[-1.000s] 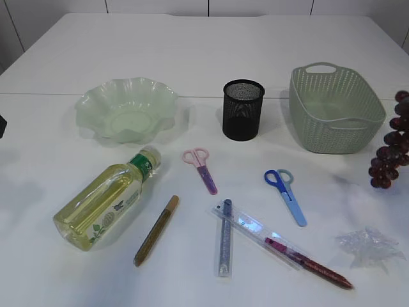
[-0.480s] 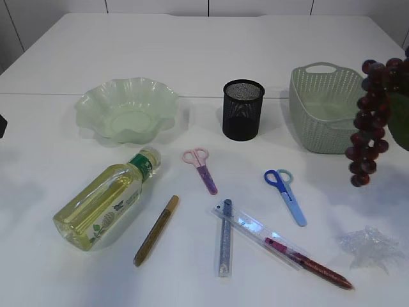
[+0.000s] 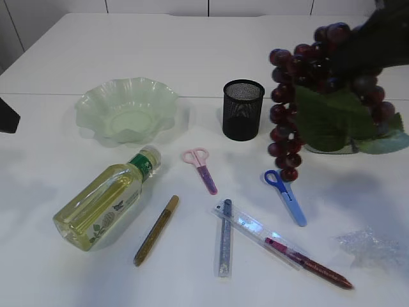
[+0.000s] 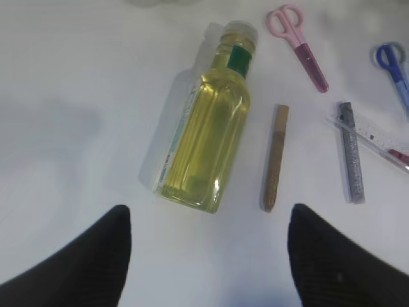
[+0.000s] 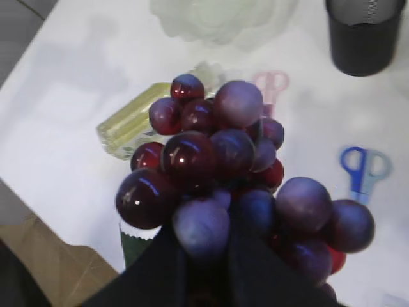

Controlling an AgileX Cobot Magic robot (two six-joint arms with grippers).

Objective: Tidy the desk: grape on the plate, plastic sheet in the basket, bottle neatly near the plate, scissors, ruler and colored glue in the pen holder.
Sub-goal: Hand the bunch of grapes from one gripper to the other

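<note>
The grape bunch (image 3: 300,96) is now carried well left of its earlier spot at the right edge, hung above the bench (image 3: 192,57) in front of the basket, which is mostly hidden. It is clenched by the right end effector (image 5: 204,256), pen holder (image 3: 243,109) & plate (image 3: 126,109) further left. Left end effector (image 4: 208,256) is kept released, bottle (image 4: 208,141) lying just ahead, unmoved.

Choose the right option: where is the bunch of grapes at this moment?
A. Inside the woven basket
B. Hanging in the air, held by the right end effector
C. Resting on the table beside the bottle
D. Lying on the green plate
B: the grapes hang above the table from the right end effector, with the plate empty.
</note>
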